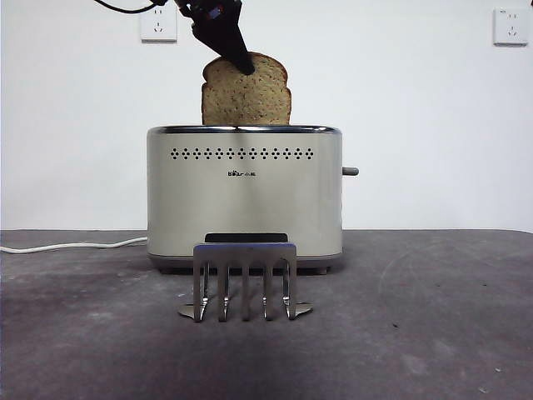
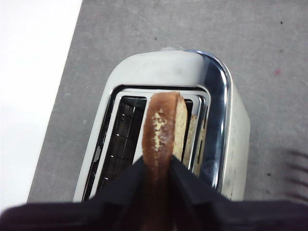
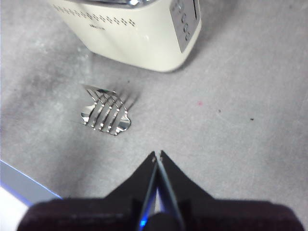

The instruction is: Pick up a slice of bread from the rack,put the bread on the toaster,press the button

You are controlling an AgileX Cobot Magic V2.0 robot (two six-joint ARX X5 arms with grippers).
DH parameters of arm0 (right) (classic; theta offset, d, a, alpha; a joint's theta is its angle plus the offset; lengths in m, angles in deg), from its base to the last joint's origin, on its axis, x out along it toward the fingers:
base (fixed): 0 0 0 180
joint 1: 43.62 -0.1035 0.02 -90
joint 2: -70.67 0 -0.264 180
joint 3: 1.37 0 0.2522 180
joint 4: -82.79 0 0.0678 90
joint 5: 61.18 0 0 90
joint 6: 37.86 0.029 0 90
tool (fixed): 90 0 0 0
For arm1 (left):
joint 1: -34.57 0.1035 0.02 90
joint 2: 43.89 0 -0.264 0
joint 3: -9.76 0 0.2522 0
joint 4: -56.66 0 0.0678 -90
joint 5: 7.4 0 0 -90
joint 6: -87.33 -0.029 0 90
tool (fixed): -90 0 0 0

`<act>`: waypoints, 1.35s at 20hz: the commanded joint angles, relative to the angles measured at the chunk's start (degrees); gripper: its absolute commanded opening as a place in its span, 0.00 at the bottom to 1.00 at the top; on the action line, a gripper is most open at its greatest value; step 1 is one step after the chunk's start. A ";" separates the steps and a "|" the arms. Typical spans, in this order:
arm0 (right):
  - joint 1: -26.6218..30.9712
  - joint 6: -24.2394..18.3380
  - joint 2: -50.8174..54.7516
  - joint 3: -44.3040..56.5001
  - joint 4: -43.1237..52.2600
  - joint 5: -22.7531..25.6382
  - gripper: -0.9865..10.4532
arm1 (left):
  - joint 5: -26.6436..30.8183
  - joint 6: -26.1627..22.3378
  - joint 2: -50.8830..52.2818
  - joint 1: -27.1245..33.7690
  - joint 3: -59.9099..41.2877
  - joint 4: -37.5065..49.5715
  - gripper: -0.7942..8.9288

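The slice of bread [image 1: 246, 98] stands upright, its lower part inside the toaster [image 1: 244, 196], its rounded top sticking out. My left gripper [image 1: 239, 60] comes down from above and is shut on the bread's top crust. In the left wrist view the black jaws clamp the brown crust of the slice [image 2: 162, 126] above the toaster's slot [image 2: 159, 130]. The button [image 1: 351, 171] sticks out of the toaster's right end wall. The steel rack [image 1: 245, 280] stands empty in front of the toaster. My right gripper [image 3: 157, 155] is shut and empty, hovering above the table near the rack [image 3: 106, 111].
A white cord [image 1: 71, 245] runs from the toaster off to the left across the grey table [image 1: 433, 333]. Two wall sockets [image 1: 158, 23] sit on the white wall behind. The right wrist view shows the toaster's end panel [image 3: 185, 21].
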 commanded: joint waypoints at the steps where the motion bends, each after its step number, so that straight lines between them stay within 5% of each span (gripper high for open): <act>1: -0.17 -0.48 -1.05 -0.04 1.86 -0.11 0.08 | 1.20 2.56 -2.21 0.81 -1.03 0.63 0.37; 6: -0.17 -0.26 -4.15 -0.04 6.80 -0.26 0.08 | 1.29 5.07 -2.14 0.76 -1.03 1.14 0.42; 12: -0.24 1.81 -9.51 -0.04 16.35 -5.97 0.08 | 1.27 9.11 1.53 0.76 -0.81 1.38 0.42; 24: -0.46 28.63 -33.05 -0.20 59.47 -16.63 0.08 | 0.63 34.99 22.29 0.63 -0.81 -9.42 0.41; 27: -0.52 30.38 -39.34 -1.97 62.86 -16.57 0.08 | -0.85 38.07 26.01 0.63 -0.81 -12.35 0.41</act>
